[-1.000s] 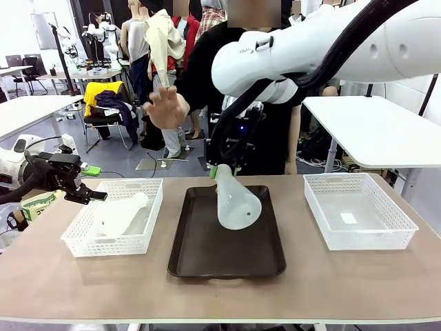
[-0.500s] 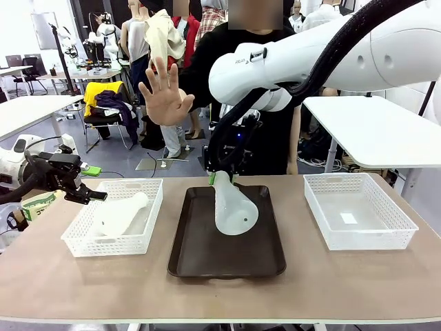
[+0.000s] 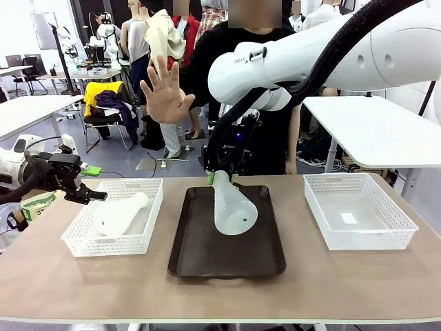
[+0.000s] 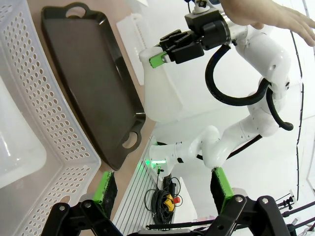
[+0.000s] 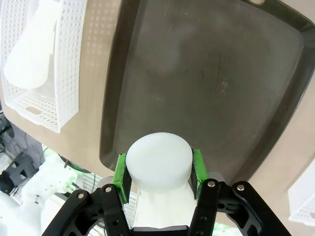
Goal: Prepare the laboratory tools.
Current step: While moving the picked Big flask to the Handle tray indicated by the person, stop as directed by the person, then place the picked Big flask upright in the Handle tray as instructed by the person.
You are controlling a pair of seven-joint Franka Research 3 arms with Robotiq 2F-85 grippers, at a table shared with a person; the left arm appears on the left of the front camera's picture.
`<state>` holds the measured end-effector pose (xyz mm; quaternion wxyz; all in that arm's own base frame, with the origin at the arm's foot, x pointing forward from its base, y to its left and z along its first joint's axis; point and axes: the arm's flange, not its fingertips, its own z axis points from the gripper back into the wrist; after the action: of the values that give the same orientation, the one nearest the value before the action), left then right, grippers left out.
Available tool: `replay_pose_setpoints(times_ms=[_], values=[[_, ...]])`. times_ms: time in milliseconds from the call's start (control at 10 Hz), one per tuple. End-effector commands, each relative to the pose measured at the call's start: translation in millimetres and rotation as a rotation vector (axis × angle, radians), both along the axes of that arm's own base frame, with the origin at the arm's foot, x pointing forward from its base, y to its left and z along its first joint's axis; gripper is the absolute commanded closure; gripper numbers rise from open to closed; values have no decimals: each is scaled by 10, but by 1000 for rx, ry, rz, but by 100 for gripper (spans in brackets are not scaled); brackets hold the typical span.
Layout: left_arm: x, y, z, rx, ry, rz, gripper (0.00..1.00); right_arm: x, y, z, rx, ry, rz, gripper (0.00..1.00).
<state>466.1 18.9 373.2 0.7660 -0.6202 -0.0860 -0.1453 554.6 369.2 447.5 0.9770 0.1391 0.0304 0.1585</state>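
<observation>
Two frosted, see-through white flasks are in play, both cone-shaped with a wide base and a narrow neck. The first flask (image 3: 232, 207) hangs over the far half of the tray (image 3: 227, 261), tilted, neck up and away from the robot, base low and swung toward the robot's right. Whether the base touches the tray cannot be told. The right gripper (image 3: 220, 177) is clamped on its neck; in the right wrist view the green pads (image 5: 121, 177) press against it on both sides.

The second flask (image 3: 118, 212) lies on its side in the left basket (image 3: 77, 240), neck pointing to the far right corner, base toward the near left.

The left gripper (image 3: 93, 183) hovers just outside that basket's far left corner, jaws spread wide and holding nothing. In its wrist view, air shows between the two pads (image 4: 104, 186).

Across the table, a person holds up a hand (image 3: 165, 93), palm open toward the robot and fingers spread, well above the tray. The right basket (image 3: 358, 240) sits well apart from both flasks.
</observation>
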Motion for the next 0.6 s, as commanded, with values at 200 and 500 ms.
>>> replay_pose_setpoints(times_ms=[200,500], values=[[-5,8,17,-9,-8,-1,0,-16,-15,35,1,-4,0,100],[-5,8,17,-9,-8,-1,0,-16,-15,35,1,-4,0,100]])
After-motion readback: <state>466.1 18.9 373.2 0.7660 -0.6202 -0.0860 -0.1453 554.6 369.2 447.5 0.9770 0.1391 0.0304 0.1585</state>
